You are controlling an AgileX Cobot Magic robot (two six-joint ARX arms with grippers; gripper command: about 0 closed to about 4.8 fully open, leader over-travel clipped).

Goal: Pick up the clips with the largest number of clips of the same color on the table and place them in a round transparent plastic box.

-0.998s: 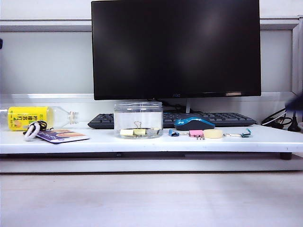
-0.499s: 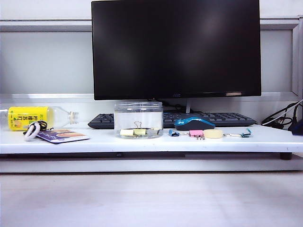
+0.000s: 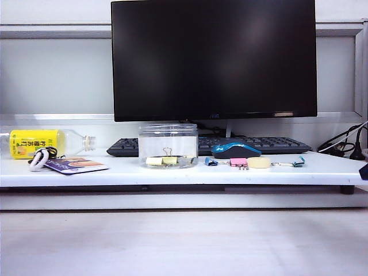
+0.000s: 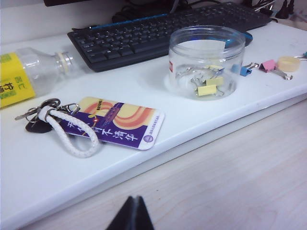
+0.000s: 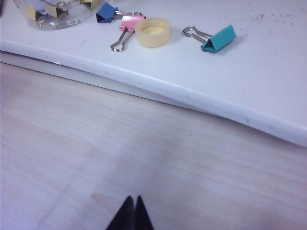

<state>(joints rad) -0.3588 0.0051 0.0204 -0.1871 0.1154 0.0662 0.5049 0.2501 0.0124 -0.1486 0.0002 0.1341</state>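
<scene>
The round transparent plastic box (image 3: pixel 168 135) stands open on the white shelf in front of the keyboard. Several pale-yellow clips (image 3: pixel 163 161) lie on its bottom, and the left wrist view shows the clips (image 4: pixel 207 89) through the box wall (image 4: pixel 206 33). My left gripper (image 4: pixel 135 199) is shut and empty, hanging over the wooden desk well short of the shelf edge. My right gripper (image 5: pixel 133 199) is also shut and empty over the wood, away from the box (image 5: pixel 72 18). In the exterior view only a dark tip of the right arm (image 3: pixel 364 171) shows at the right edge.
Right of the box lie a blue clip (image 3: pixel 211 162), a pink clip (image 3: pixel 238 163), a yellow cap (image 3: pixel 259 163) and a teal clip (image 3: pixel 298 163). Behind them are a mouse (image 3: pixel 236 150), keyboard (image 3: pixel 270 144) and monitor (image 3: pixel 213 57). A bottle (image 3: pixel 40 142) and keys with a card (image 3: pixel 72 165) lie left.
At the right edge of the exterior view, the dark shape of the right arm has dropped from beside the cables to about the level of the shelf edge. Nothing on the shelf has moved.
</scene>
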